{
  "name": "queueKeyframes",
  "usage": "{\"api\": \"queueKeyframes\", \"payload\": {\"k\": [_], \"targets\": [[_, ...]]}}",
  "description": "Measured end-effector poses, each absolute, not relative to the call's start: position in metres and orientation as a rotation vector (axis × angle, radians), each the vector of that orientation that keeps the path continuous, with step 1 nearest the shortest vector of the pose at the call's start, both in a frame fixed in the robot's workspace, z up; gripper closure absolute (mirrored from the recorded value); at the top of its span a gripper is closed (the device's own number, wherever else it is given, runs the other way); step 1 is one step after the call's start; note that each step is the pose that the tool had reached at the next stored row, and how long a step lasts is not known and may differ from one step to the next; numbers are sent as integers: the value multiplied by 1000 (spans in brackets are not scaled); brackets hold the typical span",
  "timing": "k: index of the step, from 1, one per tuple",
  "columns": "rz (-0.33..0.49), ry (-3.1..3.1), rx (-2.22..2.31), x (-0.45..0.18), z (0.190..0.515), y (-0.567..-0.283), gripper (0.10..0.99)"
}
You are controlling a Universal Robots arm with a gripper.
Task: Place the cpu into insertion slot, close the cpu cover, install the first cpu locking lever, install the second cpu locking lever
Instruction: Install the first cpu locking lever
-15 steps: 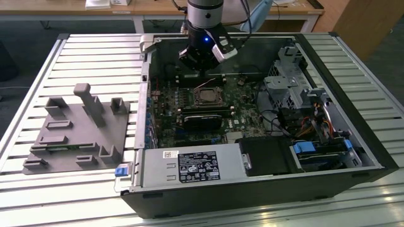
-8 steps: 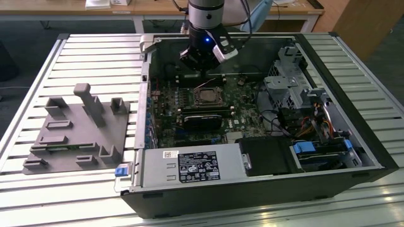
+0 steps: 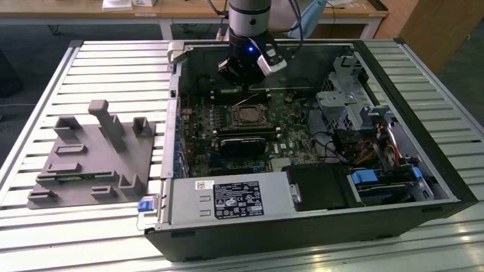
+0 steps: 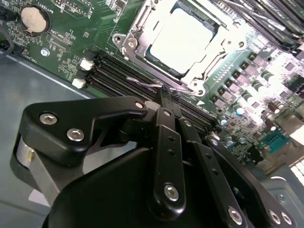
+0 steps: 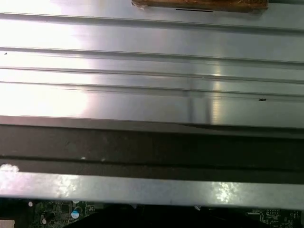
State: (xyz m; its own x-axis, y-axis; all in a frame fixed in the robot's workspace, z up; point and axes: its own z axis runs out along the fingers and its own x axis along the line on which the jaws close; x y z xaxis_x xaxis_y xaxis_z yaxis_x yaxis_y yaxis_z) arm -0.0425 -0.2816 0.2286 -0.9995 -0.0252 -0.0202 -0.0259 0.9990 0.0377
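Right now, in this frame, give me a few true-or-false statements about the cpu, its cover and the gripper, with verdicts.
1. The cpu sits in the insertion slot. True.
2. The cpu cover stands raised. False: it lies flat, framing the cpu.
3. The gripper hangs over the power supply box. False: its tip is at the socket's edge, by a thin wire lever.
4. A grey fixture block lies outside the case, on the exterior view's left. True.

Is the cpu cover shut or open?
Shut: in the second wrist view the cpu cover lies flat, framing the cpu.
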Motion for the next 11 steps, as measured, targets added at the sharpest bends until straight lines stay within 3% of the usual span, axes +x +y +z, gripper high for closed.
{"api": "queueKeyframes", "payload": {"k": [11], "targets": [[59, 3122, -37, -38, 226, -280, 980]]}}
